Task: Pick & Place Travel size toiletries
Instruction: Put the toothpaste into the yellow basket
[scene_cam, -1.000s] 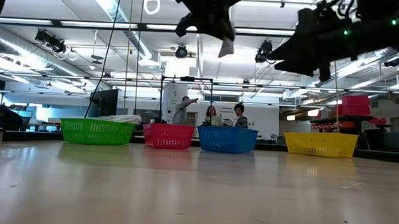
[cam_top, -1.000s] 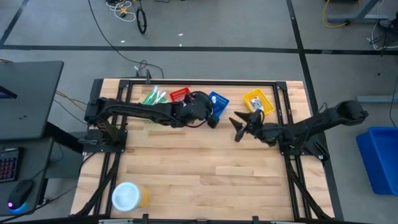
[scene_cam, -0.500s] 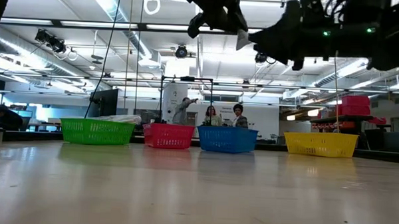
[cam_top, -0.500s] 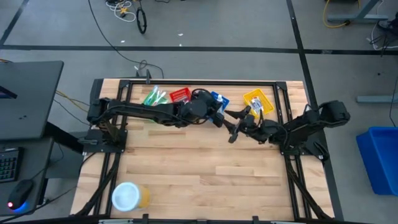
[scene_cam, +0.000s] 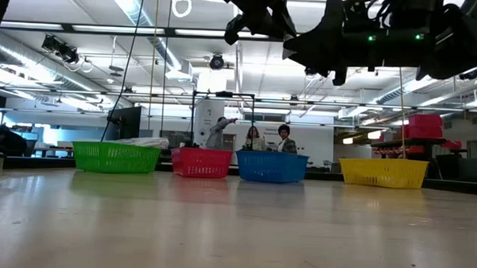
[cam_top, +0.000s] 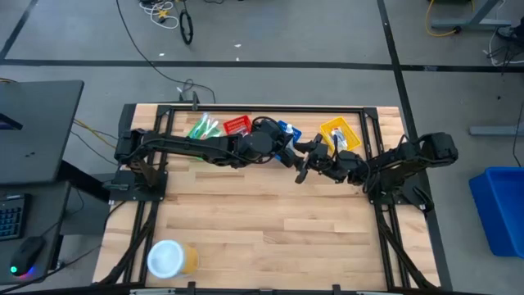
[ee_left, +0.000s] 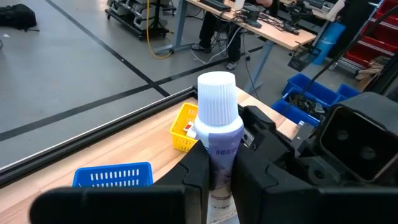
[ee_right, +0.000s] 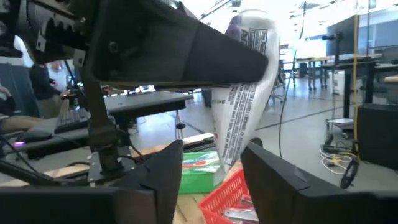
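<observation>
High view: both arms meet over the back middle of the surface [cam_top: 262, 229], toward 12 o'clock. Left gripper [cam_top: 288, 147] sits just above the blue basket [cam_top: 288, 131]; right gripper [cam_top: 304, 164] is at its 3 o'clock side, nearly touching. Baskets run along the back edge: green basket [cam_top: 201, 127], red basket [cam_top: 237, 124], blue, then yellow basket [cam_top: 340, 133] with small items inside. Yellow jar [cam_top: 170, 258] stands alone near 7 o'clock, well apart.

Low view: both grippers hang high over the surface, above the blue basket [scene_cam: 271, 167]. Four baskets in a row; people stand in the room behind. Nothing of the task lies on the open wood here.

Left wrist view: left gripper [ee_left: 217, 165] is clamped on a white tube [ee_left: 217, 134], cap up, body between the fingers [ee_left: 196, 168]. The right arm's dark bulk is just beyond it, with the yellow basket [ee_left: 180, 127] below.

Right wrist view: right gripper [ee_right: 208, 165] has its fingers [ee_right: 165, 177] spread apart around the lower end of the same tube [ee_right: 242, 93], not yet closed on it, holding nothing.

Step looks like a mid-air handover, left to right. Next move likely calls for the right gripper to close squarely on the tube before the left lets go, then carry it to a basket. Risk: slip if release comes early.
</observation>
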You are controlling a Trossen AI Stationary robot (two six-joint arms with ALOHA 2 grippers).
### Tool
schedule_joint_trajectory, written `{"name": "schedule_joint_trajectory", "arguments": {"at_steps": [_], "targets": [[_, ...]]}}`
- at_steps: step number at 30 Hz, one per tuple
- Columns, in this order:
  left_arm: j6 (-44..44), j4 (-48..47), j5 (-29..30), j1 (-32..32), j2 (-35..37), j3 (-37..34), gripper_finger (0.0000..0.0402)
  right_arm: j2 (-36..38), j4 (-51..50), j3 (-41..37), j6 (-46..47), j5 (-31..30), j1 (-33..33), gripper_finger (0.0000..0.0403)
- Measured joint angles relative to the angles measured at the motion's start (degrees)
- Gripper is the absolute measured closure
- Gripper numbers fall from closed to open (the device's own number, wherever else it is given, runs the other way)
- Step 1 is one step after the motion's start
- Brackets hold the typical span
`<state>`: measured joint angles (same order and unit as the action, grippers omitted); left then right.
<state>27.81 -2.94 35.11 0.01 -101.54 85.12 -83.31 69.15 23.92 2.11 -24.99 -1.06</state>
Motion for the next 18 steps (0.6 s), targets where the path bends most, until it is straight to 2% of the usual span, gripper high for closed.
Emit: {"name": "schedule_joint_trajectory", "arguments": {"at_steps": [4, 10, 18], "targets": [[-0.04, -0.02, 0.02, 0.04, 0.0, 0.0, 0.0349, 0.0, -0.42, 0.0, 0.01, 2.64, 1.14, 0.0265], [-0.45, 0.02, 0.2, 0.04, 0.0, 0.0, 0.0349, 0.0, -0.87, 0.02, 0.02, 2.74, 1.86, 0.0316], [-0.61, 0.07, 0.79, 0.04, 0.0, 0.0, 0.0349, 0.0, -0.91, 0.02, 0.02, 2.68, 1.86, 0.035]]}}
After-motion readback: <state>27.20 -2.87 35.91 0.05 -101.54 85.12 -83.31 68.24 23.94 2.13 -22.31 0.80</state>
